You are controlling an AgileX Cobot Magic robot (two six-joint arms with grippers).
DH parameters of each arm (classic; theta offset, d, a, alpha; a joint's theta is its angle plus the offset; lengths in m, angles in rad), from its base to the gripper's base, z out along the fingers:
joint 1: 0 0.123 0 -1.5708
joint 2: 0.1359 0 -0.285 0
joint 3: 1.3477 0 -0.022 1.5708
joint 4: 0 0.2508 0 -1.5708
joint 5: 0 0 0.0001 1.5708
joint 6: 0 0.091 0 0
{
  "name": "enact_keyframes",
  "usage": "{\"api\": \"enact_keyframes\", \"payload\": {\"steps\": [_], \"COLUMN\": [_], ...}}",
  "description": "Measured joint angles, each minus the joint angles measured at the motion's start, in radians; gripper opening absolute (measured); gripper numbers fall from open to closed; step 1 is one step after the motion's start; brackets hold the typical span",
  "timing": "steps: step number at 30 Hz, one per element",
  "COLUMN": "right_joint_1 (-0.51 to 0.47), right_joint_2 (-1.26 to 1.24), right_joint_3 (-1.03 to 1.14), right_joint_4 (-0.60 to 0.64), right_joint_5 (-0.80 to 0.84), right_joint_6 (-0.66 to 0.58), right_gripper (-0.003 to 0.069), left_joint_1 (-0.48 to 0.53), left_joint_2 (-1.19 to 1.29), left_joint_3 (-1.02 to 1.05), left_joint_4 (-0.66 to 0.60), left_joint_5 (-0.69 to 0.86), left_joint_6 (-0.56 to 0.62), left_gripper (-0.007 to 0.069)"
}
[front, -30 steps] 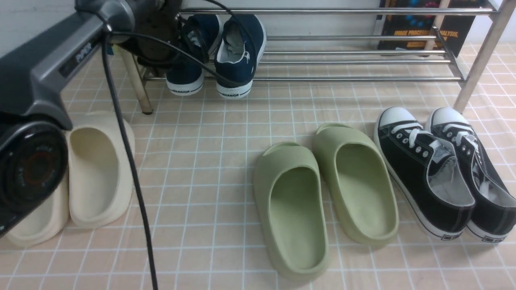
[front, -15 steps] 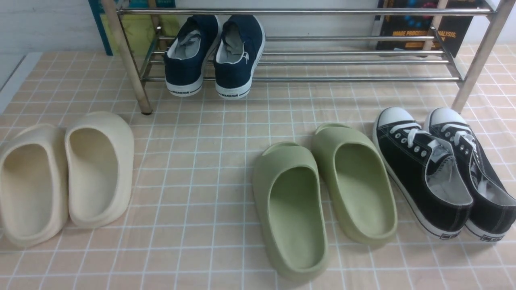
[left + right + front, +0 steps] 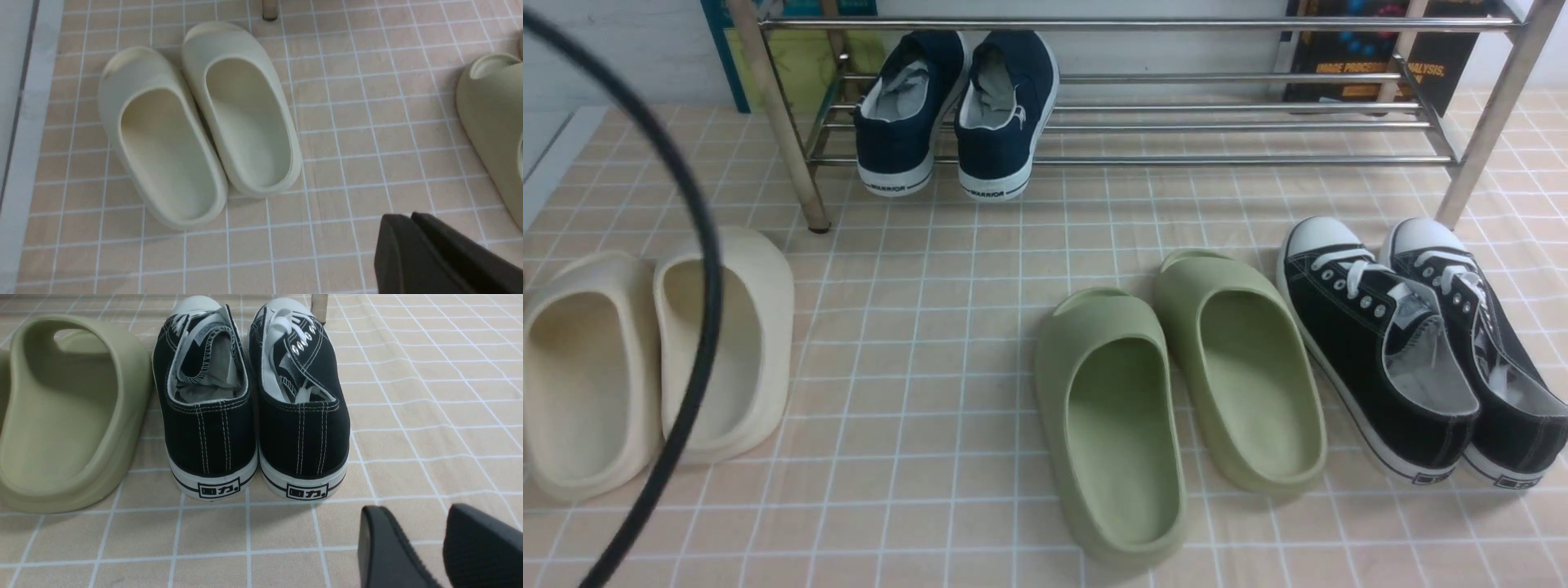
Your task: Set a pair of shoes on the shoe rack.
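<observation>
The pair of navy-blue slip-on shoes (image 3: 960, 110) stands side by side on the lower rods of the steel shoe rack (image 3: 1217, 122), at its left end, heels with "WARRIOR" marks toward me. My left gripper (image 3: 410, 215) is shut and empty, high over the tiled floor to the right of the cream slides (image 3: 196, 122). My right gripper (image 3: 412, 516) is open and empty, just behind the heels of the black lace-up sneakers (image 3: 253, 396). Neither gripper shows in the front view; only a black cable (image 3: 698, 327) does.
Cream slides (image 3: 654, 351) lie at the left, green slides (image 3: 1176, 392) in the middle, black lace-up sneakers (image 3: 1413, 343) at the right. A rack leg (image 3: 784, 122) stands at the front left, another (image 3: 1494, 114) at the right. Books lean behind the rack.
My left arm, which stood at the navy shoes on the rack a second ago, has drawn back out of the front view. Only its cable now swings in at the left. The shoes stay put.
</observation>
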Motion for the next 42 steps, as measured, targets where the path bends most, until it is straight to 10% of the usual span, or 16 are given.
{"api": "enact_keyframes", "payload": {"steps": [26,37,42], "right_joint_1": [0.000,0.000,0.000], "right_joint_2": [0.000,0.000,0.000], "right_joint_3": [0.000,0.000,0.000], "right_joint_4": [0.000,0.000,0.000], "right_joint_5": [0.000,0.000,0.000], "right_joint_6": [0.000,0.000,0.000], "right_gripper": [0.0238,0.0238,0.0238], "left_joint_1": [0.008,0.309,0.461], "left_joint_2": [-0.261,-0.644,-0.745], "left_joint_3": [0.245,0.843,1.009], "left_joint_4": [0.176,0.067,-0.130], "left_joint_5": [0.081,-0.797,-0.956], "left_joint_6": [-0.027,0.068,0.188], "left_gripper": [0.0043,0.0014,0.0014]}}
